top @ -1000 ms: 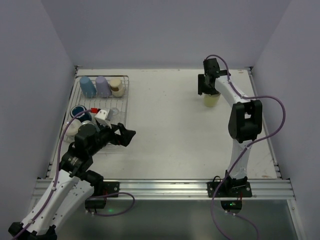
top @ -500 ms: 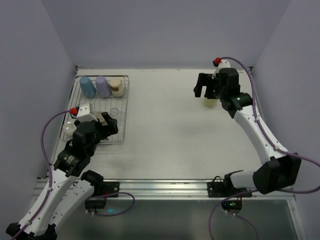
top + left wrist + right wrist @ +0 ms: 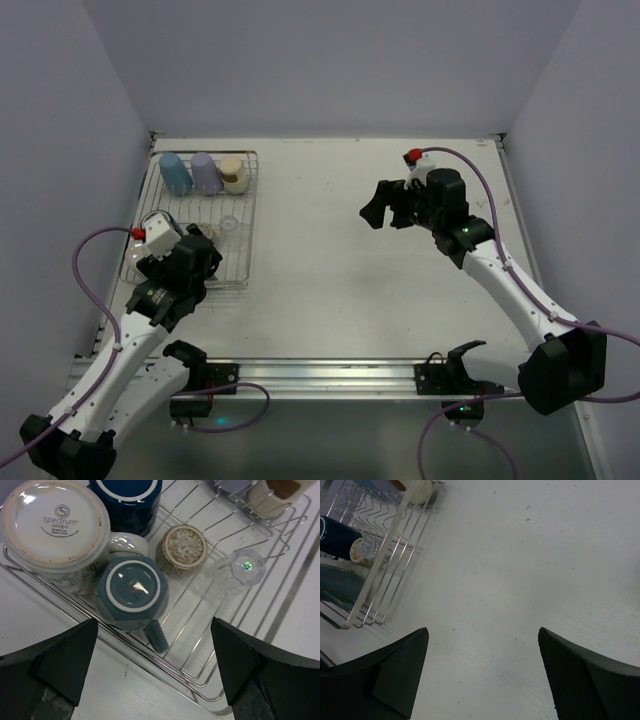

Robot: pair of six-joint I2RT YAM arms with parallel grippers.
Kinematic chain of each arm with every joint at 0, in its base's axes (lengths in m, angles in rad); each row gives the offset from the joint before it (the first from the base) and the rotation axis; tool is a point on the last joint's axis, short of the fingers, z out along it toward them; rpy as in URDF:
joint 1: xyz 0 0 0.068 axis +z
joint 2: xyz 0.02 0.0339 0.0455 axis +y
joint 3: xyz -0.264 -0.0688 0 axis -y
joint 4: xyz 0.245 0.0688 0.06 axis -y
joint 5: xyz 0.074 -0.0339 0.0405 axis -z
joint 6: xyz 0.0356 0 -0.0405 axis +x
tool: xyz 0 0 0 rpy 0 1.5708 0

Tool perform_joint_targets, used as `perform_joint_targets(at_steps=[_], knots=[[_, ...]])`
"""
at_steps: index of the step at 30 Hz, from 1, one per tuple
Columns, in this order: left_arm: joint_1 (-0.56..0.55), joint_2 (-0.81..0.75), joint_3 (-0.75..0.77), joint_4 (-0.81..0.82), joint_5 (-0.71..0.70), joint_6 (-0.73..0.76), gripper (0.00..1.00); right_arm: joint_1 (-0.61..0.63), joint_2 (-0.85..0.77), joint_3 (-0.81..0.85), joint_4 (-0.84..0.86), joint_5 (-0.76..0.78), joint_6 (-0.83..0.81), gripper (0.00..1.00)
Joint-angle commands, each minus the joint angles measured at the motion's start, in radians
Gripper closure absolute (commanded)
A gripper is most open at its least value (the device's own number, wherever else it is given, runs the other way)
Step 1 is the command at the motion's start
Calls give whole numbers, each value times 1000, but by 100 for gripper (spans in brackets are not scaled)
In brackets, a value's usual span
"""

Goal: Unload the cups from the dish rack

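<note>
While hovering spread wide over the dish rack (image 3: 187,630), the left gripper (image 3: 155,672) is likely targeting the mid-frame teal mug (image 3: 132,591), needing a descent and squeeze; the right gripper (image 3: 485,675) is idling, splayed and empty.

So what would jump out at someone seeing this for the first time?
The silver wire dish rack at the table's far left, crowded with cups, catches the eye, especially the big upturned white cup stamped "spectrum designz". The left hand hovers open above the rack; the right hand hangs open and empty over the table.

Tight gaps between cups (image 3: 132,587) in rack (image 3: 190,672)
</note>
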State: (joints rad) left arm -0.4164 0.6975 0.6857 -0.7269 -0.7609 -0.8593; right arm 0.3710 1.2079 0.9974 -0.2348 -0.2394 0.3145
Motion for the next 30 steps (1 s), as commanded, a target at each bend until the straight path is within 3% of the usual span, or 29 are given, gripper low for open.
perform_joint_targets(at_steps=[1,8,20,26,29,30], knots=[[40,72,-18,4,-143,-80,1,-1,-19,3,60,-67,11,7],[220,163,-40,159,-14,63,0,-1,-13,-3,72,-90,14,7],[226,255,-75,270,58,95,7,2,-18,-14,83,-104,20,7],[226,257,-95,297,67,100,23,5,-18,-13,81,-103,20,7],[226,264,-97,304,72,101,38,5,-25,-16,80,-100,20,7],[226,257,-95,304,78,103,49,5,-31,-16,80,-98,20,7]])
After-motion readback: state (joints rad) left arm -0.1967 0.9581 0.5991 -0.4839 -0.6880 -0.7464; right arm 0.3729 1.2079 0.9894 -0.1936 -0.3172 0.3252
